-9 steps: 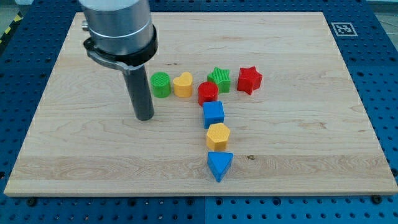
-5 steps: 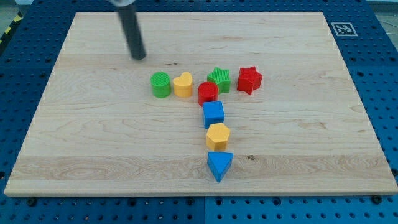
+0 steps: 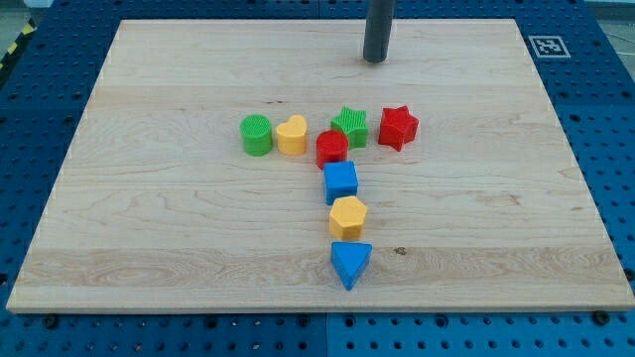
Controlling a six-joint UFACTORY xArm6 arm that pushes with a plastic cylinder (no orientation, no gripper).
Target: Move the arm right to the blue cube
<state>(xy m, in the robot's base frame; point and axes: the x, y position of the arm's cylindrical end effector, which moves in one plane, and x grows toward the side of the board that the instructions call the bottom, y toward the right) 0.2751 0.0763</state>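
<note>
My tip [image 3: 375, 59] well above blue cube [image 3: 340, 181].

- Bright, even overhead light; the wooden bench [image 3: 149, 228] shows grain clearly, with no harsh glare.
- Shadows are soft and short, hugging each block's base.
- Focus is sharp throughout, with no motion blur.
- Straight bench edges suggest little distortion.

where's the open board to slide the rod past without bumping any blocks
Free: the whole left side of the board beyond the green cylinder, the right side past the red star, and the top strip where my tip sits, above the green star. Crowded: the middle row and the column of blue cube, yellow hexagon and blue triangle.
</note>
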